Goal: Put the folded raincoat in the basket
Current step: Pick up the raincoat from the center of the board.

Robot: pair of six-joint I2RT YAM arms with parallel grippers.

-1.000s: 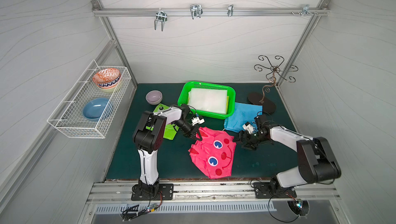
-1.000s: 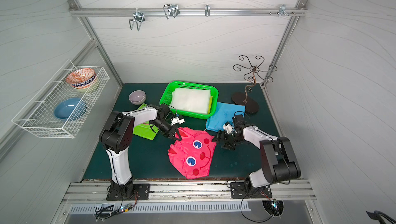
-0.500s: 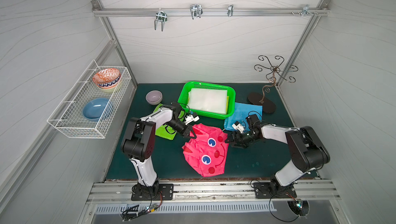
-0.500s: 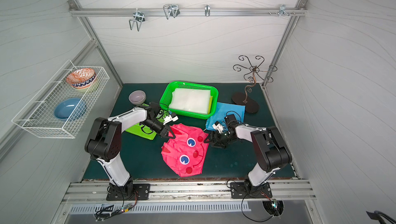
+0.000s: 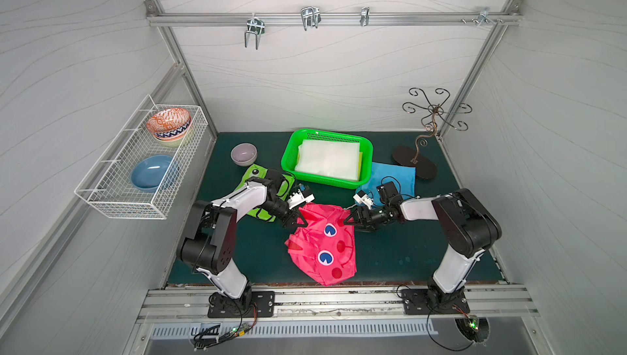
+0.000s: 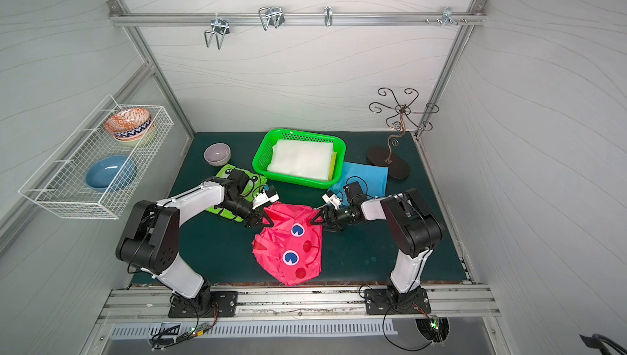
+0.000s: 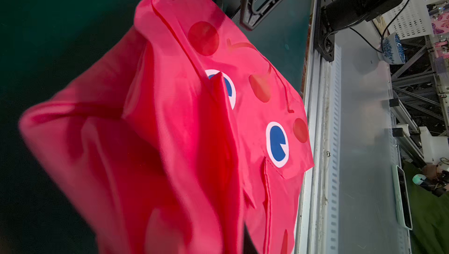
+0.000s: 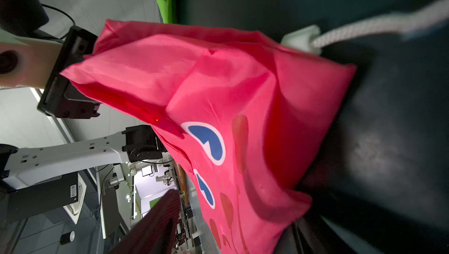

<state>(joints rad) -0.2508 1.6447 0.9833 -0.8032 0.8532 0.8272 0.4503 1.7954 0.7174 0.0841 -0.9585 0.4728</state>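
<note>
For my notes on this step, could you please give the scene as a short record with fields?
green basket: holds a white folded sheet over a yellow layer
pink raincoat: outside the basket, far edge raised
left gripper: jaws shut on the raincoat's far edge
right gripper: jaws open around the same edge

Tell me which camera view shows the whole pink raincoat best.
Both top views show the pink raincoat almost whole, from above. Each wrist view shows only a close part, cut off by the frame.
</note>
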